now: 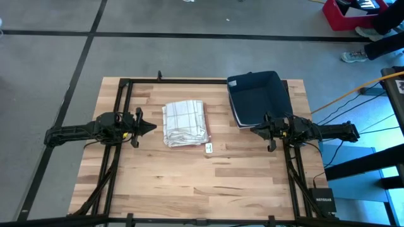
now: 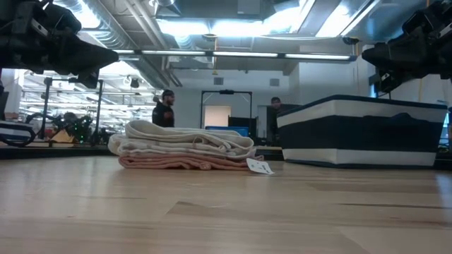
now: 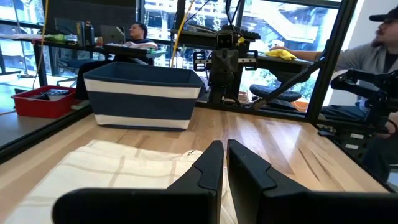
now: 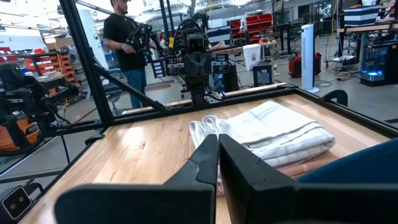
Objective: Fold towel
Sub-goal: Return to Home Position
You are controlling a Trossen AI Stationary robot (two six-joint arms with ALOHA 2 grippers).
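the towel stack (image 1: 185, 123) lies folded near the middle of the table (image 1: 189, 183), a little toward its far edge. seen from above, its top layer is white with faint grid lines. the low view shows the layers: white towels (image 2: 187, 139) piled on a pinkish-brown towel (image 2: 176, 163), which rests flat on the wood. a small white tag (image 1: 209, 148) lies on the table just beside the stack's near right corner.

a dark blue bin (image 1: 255, 98) with a white band stands at the far right of the table, apart from the stack.

the left gripper (image 1: 151, 127) hangs to the left of the stack, pointing toward it but clear of it. the low view shows it raised above the wood. its jaws are clenched together on nothing, and its wrist view shows the two dark fingers (image 3: 211, 165) side by side with only a slit between them. the right gripper (image 1: 254, 130) hangs to the right of the stack, just by the bin's near edge, and is also raised. its fingers (image 4: 205, 158) are pressed together and hold nothing.

beyond the table, a person (image 2: 164, 109) stands in the room behind the stack, and another person (image 4: 124, 43) in a dark shirt stands past the left arm. a red box (image 1: 347, 12) sits on the floor at the far right.
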